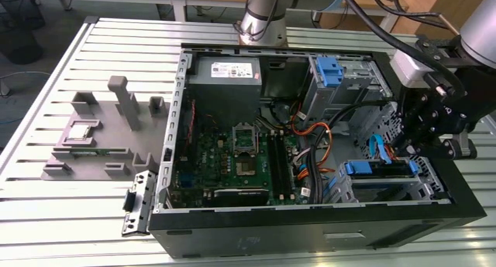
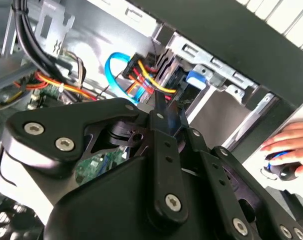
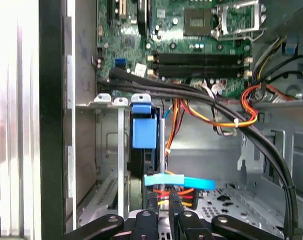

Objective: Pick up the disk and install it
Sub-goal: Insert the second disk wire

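Note:
The disk (image 1: 378,169) sits in the drive bay at the computer case's front corner, on the exterior view's right, with its blue carrier on top. The carrier's blue tab (image 3: 144,131) shows in both wrist views (image 2: 197,77). My gripper (image 1: 405,144) hangs just above that bay, beside a light blue data cable (image 1: 376,148). It is shut with nothing held (image 3: 164,207); the blue cable and red and yellow wires show past its tips (image 2: 164,107). The gripper does not touch the disk.
A bare blue bracket (image 1: 329,69) stands in the upper bay, next to the grey power supply (image 1: 226,72). Orange and black cables (image 3: 231,120) cross beside the bay. A grey fixture (image 1: 101,133) lies outside the case, and a hand (image 2: 286,145) rests beyond its wall.

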`<state>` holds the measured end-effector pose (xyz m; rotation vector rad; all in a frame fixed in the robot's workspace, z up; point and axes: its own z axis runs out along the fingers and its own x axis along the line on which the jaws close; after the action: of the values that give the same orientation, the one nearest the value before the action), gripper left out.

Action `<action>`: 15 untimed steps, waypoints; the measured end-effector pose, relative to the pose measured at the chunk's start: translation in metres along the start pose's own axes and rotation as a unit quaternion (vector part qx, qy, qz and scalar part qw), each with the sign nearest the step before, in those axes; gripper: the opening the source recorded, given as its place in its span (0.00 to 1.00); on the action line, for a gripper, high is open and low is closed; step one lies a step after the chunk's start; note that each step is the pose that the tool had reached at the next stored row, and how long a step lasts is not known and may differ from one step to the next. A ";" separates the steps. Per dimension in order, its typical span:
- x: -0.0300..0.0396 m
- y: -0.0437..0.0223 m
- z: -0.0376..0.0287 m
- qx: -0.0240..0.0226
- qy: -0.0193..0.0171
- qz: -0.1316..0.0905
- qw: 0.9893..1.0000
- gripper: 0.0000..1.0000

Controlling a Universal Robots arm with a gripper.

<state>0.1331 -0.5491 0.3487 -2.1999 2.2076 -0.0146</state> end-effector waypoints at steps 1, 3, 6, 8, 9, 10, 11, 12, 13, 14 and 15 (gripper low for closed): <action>0.0000 0.0000 0.0000 0.000 0.000 0.000 1.000 0.24; 0.0001 0.0000 0.0000 -0.001 0.000 0.000 1.000 0.24; 0.0001 0.0000 0.0000 -0.001 0.000 0.000 1.000 0.24; 0.0001 -0.0001 -0.0004 -0.001 0.000 0.000 1.000 0.24; 0.0001 -0.0001 -0.0012 -0.001 0.000 0.000 1.000 0.24; 0.0001 -0.0001 -0.0023 -0.001 0.000 0.000 1.000 0.24; 0.0000 -0.0001 -0.0040 -0.001 0.000 0.000 1.000 0.24; 0.0000 -0.0002 -0.0055 -0.001 0.000 0.000 1.000 0.24; 0.0000 -0.0002 -0.0068 -0.001 0.000 0.000 1.000 0.24; 0.0000 -0.0002 -0.0081 -0.001 0.000 0.000 1.000 0.24; 0.0000 -0.0002 -0.0084 -0.001 0.000 0.000 1.000 0.24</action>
<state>0.1331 -0.5491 0.3571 -2.2009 2.2086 -0.0121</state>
